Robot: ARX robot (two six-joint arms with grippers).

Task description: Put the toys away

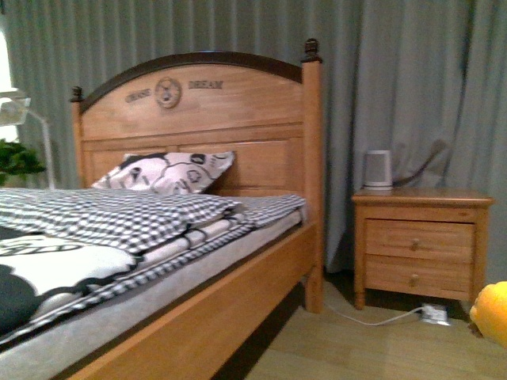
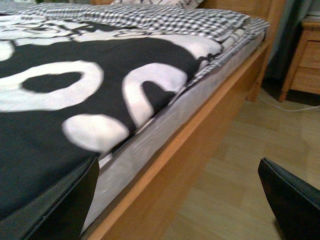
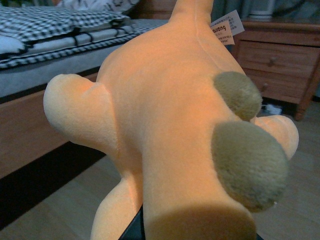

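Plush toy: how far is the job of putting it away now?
Done: the plush toy is off the floor, apparently gripped by the right gripper. In hand: it hangs in the air beside the bed. Still to do: no storage place is visible, so placing it remains. The left gripper is open and empty.

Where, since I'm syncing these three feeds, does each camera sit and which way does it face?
Front: on the robot's body, facing the bed and nightstand; no arm shows.
Left wrist: on the left arm, low by the bed, looking along it; the open left pincer shows.
Right wrist: on the right arm; the plush toy it carries fills the frame.
Shared: front and right wrist both show plush toy and nightstand.
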